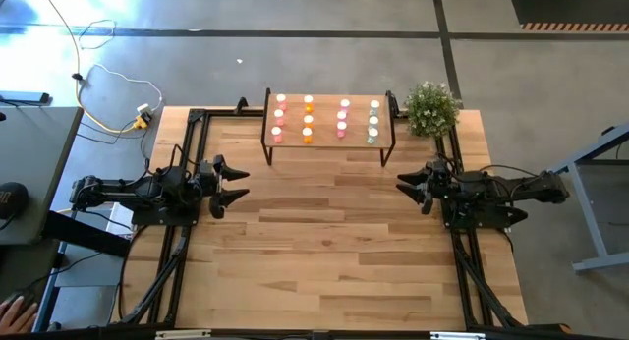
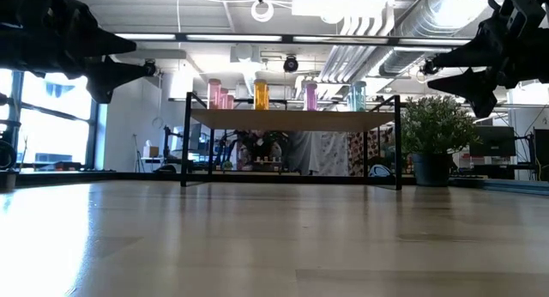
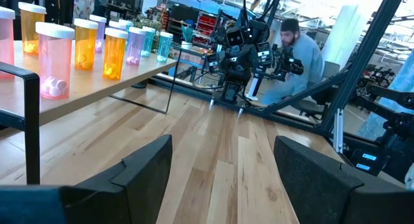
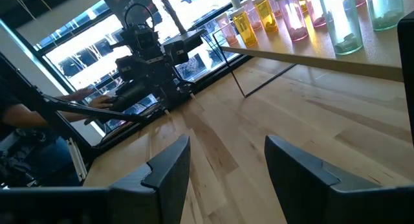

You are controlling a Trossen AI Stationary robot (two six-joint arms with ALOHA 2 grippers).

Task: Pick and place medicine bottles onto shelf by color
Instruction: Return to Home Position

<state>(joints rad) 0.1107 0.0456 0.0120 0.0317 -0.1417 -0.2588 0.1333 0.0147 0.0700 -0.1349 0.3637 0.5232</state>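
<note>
table (image 1: 324,242): light wood
left end effector (image 1: 244,182): fingers spread, empty, over the left side
right end effector (image 1: 403,191): fingers spread, empty, over the right side, facing the left one
shelf (image 1: 326,109): at the far edge, beyond both end effectors
medicine bottles (image 1: 308,121): upright on the shelf in four columns, pink, orange, purple, pale teal, well apart from either end effector
plant (image 1: 432,107): beside the shelf's right end

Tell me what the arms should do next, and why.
Probably just settle into rest: every bottle in view stands on the shelf in colour columns, and the left gripper and right gripper are open, empty, back from it.
</note>
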